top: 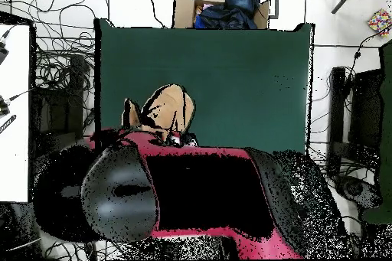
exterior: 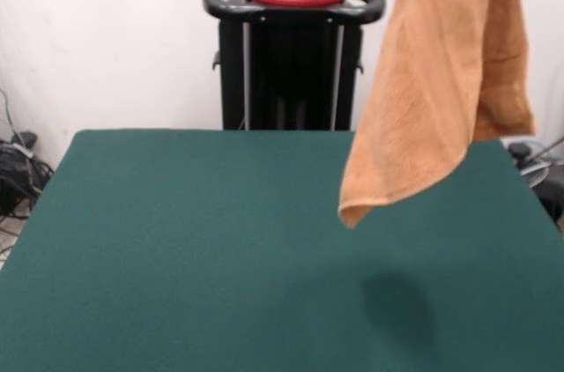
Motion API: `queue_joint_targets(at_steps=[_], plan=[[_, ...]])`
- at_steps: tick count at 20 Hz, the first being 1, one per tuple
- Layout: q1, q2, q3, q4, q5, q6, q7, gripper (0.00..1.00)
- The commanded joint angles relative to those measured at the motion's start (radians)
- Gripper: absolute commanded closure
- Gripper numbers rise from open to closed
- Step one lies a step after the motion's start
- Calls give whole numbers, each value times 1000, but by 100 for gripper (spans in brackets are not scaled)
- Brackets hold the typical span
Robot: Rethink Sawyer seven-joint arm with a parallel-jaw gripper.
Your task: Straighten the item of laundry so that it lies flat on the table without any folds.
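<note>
The orange-tan towel (exterior: 432, 81) hangs in the air over the right side of the green table (exterior: 194, 240). It is bunched into long vertical folds. Its lowest corner ends a little above the cloth, and its shadow falls on the table below. The towel's top runs out of the front view, so the gripper is hidden there. In the overhead view the towel (top: 167, 109) shows as a small crumpled bunch at the end of the red arm, where the gripper (top: 175, 137) holds it over the table (top: 245, 74).
The black pedestal (exterior: 293, 55) with its red top stands behind the table's far edge. Cables (exterior: 18, 169) lie off the table's left side. A cardboard box with dark cloth (top: 222, 5) sits beyond the table's far edge in the overhead view.
</note>
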State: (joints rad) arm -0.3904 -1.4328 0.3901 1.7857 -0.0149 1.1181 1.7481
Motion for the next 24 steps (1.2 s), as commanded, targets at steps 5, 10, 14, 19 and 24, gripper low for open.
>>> queue_joint_targets(at_steps=[5, 10, 14, 19, 24], plan=[[153, -82, -72, 175, 78, -16, 183, 100], [223, -22, -87, 198, 71, -122, 261, 100], [261, 2, -93, 171, 64, -114, 313, 100], [302, 6, -107, 151, 64, -96, 370, 100], [304, 30, -124, 166, 79, -136, 345, 100]])
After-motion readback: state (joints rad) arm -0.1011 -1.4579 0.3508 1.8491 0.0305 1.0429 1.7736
